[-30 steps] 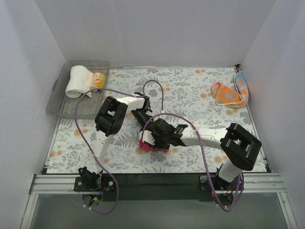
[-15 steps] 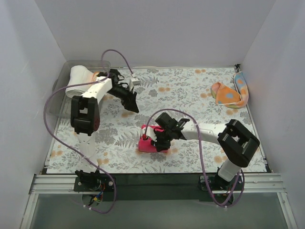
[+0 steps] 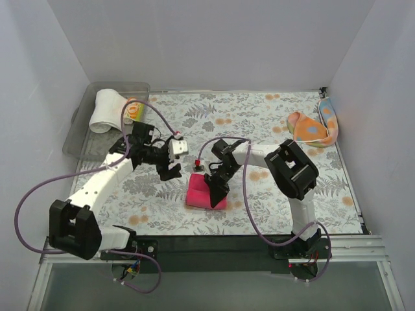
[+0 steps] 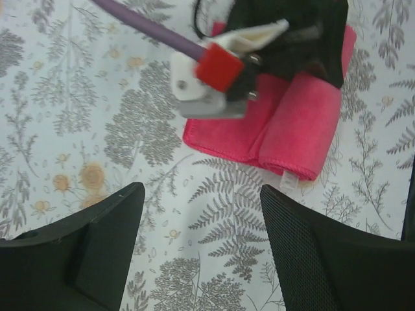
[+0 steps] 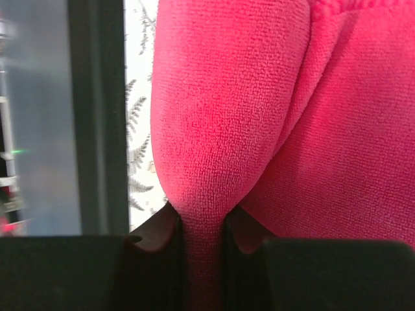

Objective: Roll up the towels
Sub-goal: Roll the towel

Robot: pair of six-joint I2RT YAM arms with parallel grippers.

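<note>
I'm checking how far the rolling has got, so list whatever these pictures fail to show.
Top view: the right gripper covers part of the red towel.
Right wrist view: the towel runs off the top and right edges; only the pinched fold and a flat part beside it show.
Left wrist view: the right gripper hides the towel's far end.
Top view: the yellow towel in the bin is too small to tell rolled or not.

Lab test cell: white enclosure walls point(image 3: 207, 45), aluminium rail point(image 3: 350, 250).
</note>
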